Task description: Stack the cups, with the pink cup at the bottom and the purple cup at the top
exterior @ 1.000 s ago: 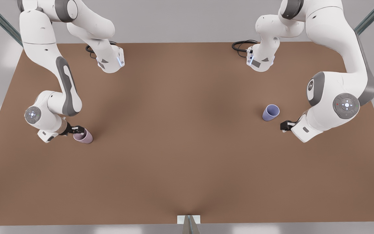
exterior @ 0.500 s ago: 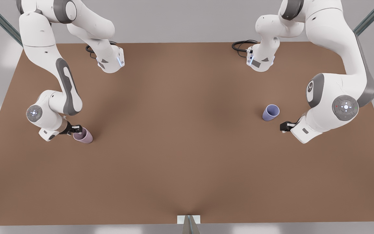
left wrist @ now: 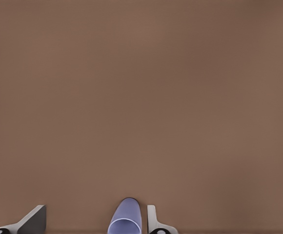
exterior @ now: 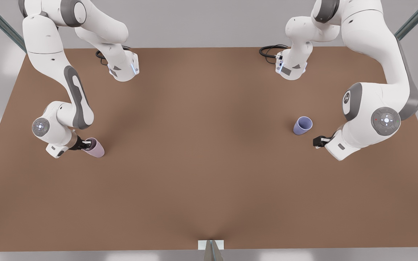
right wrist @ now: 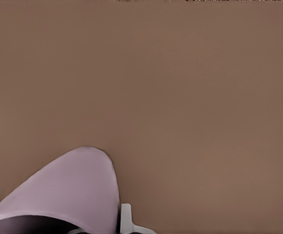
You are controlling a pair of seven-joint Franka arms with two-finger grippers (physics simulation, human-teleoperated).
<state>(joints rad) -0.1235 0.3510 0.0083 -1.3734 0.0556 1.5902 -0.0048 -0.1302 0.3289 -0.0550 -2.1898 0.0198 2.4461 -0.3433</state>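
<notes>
In the front view we find the right gripper (exterior: 85, 145) at the pink cup (exterior: 95, 148) toward the front view's left. Its jaws are closed on the near wall at the rim, and the cup leans away from them, its base pointing outward. Across the table (exterior: 201, 174) the left gripper (exterior: 318, 140) hangs low with the purple cup (exterior: 302, 125) just ahead of its jaws and a little to one side. That cup stands apart from them, mouth up and untouched. In the left wrist view the jaws stand wide, and the purple cup (left wrist: 126, 218) sits out beyond the fingertips (left wrist: 152, 219), nearer one than the other and not yet between them. In the right wrist view the pink cup (right wrist: 68, 190) looms right against the jaws, and one fingertip (right wrist: 126, 219) presses on the outside of its wall. The partner finger is hidden, and we judge it to be inside the rim. We take the step in hand to be picking up the pink cup, with the left arm waiting at its own cup. Next, we reckon the pink cup must be carried toward the middle of the table and set down upright with its mouth open. The left jaws must also move forward until the purple cup's wall lies between them before they close.
</notes>
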